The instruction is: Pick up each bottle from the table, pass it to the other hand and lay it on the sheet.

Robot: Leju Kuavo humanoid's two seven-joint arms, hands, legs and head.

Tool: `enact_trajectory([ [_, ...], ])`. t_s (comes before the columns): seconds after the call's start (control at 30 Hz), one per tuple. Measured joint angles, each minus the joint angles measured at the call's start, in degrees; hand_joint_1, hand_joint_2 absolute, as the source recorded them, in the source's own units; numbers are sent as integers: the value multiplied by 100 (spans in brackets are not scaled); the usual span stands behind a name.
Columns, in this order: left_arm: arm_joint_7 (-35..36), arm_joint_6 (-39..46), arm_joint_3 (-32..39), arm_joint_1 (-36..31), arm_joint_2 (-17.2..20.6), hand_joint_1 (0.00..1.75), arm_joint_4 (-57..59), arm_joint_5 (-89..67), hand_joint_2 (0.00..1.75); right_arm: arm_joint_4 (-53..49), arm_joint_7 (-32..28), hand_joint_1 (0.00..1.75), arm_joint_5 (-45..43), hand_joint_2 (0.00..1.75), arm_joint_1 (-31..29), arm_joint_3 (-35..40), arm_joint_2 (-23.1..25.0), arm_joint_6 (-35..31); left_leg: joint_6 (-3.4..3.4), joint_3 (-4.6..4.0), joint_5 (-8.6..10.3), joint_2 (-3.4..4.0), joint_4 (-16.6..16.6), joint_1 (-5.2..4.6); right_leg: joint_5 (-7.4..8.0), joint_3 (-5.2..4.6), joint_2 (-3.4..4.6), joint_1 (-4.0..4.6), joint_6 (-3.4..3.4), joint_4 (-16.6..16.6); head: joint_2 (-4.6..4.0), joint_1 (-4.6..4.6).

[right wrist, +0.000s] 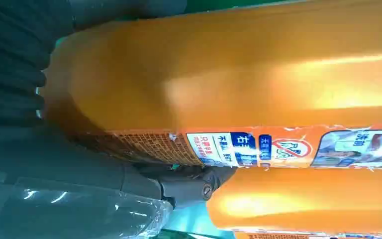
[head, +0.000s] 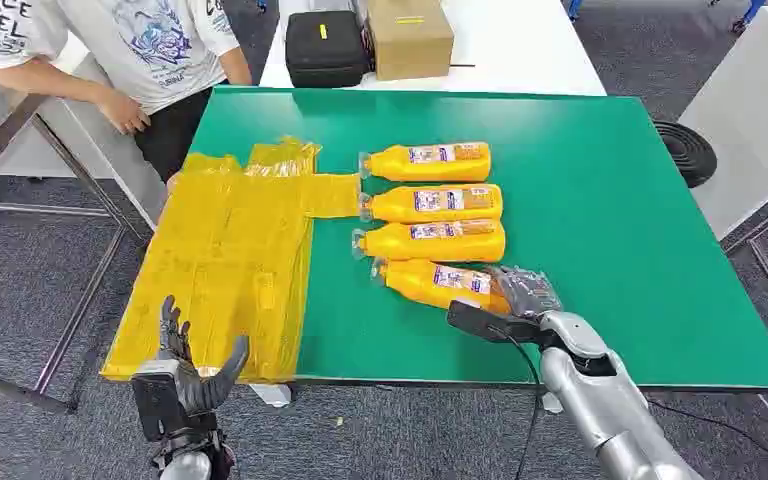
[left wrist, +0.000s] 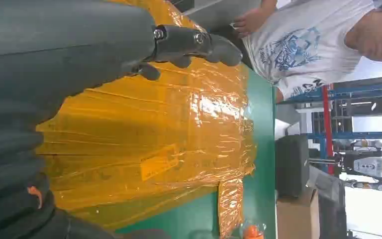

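I see 4 orange bottles lying in a row on the green table (head: 610, 200), caps toward the yellow sheet (head: 225, 260), none on it. R hand (head: 525, 292) is on the base end of the nearest bottle (head: 435, 283); in the R wrist view its fingers (right wrist: 189, 185) wrap round that bottle, thumb side on the other flank, so it's gripping, bottle on the table or just off it, can't tell which. L hand (head: 188, 368) hovers at the sheet's near edge, fingers apart, holding nothing. Black case (head: 325, 48) and cardboard box (head: 410, 38) on the far white table. A person (head: 130, 50) stands at the far L corner.
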Motion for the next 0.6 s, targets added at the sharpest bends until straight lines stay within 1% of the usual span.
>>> enact_trajectory([
  [0.07, 0, 0, 0, -1, 0, 0, 0, 0, 175, 9, -117, 175, -94, 175, -3, 7, -4, -15, 0, 0, 0, 0, 0, 0, 0, 0, 0, 0, 0, 0, 0, 0],
  [0.2, 0, -9, 0, -5, 0, 0, 0, 4, 175, -63, -601, 175, -393, 175, 122, 7, 35, -321, 0, -1, 0, 1, 0, 0, 1, -1, 0, 0, 0, 0, 0, 0],
  [0.37, -2, -15, 2, -11, 0, 0, 0, 15, 175, -181, -715, 175, -485, 175, 229, 26, 120, -408, -1, -2, 0, 1, 0, 0, 0, -3, 0, 2, 0, 0, 0, 0],
  [0.4, -4, -57, 2, -12, 0, 0, 2, 57, 175, -197, -849, 175, -577, 175, 257, 24, 138, -488, -1, -4, 0, 0, 0, 0, 0, -3, -1, 2, 0, 0, 0, -2],
  [0.47, -2, -270, 7, -19, 0, 0, 13, 233, 175, -310, -1322, 175, -817, 175, 358, -30, 231, -788, -1, -7, 0, 1, 0, 1, 0, -5, 0, 1, 0, 2, 0, 0],
  [0.53, 2, -604, 9, -50, 2, 0, 42, 468, 175, -455, -1754, 175, -1092, 175, 428, -103, 409, -1051, -2, -7, -1, 4, 0, 1, 2, -9, 5, 1, -1, 2, 0, -4],
  [0.6, 9, -833, 9, -101, 4, 0, 66, 603, 175, -620, -2022, 175, -1265, 175, 474, -164, 583, -1161, -3, -7, -1, 9, 0, 1, 1, -12, 5, 2, -2, 2, 0, 0],
])
